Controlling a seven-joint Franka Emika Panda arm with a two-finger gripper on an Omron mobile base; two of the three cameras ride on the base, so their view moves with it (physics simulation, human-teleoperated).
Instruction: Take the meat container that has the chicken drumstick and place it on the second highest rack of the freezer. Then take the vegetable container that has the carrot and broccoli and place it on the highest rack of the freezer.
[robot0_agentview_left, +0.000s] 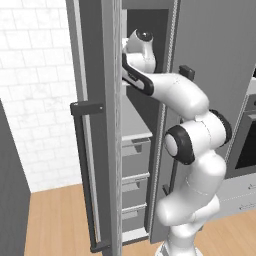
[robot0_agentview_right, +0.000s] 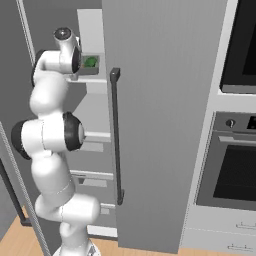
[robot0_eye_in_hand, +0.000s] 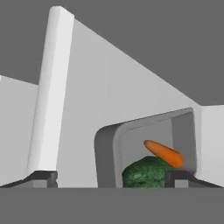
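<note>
Presently: gripper (robot0_eye_in_hand: 111, 180), jaws spread wide, gripping nothing; dark fingertips (robot0_eye_in_hand: 43, 178) flank lower edge of hand view. Vegetable container (robot0_eye_in_hand: 146, 151) dead ahead between tips, just beyond, resting on highest rack (robot0_agentview_right: 92, 80) inside freezer (robot0_agentview_left: 97, 125). Container: grey, rounded corners, matte walls. Carrot (robot0_eye_in_hand: 164, 153): smooth orange taper, long axis lying across container. Broccoli (robot0_eye_in_hand: 144, 174): dark green, bumpy, nearer claw. Judgement: straight retreat suits.

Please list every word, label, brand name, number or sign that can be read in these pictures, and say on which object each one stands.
None can be read.
The oven panel has a knob and a dark display, but no legible characters.
The freezer door and the vegetable container carry no markings.
</note>
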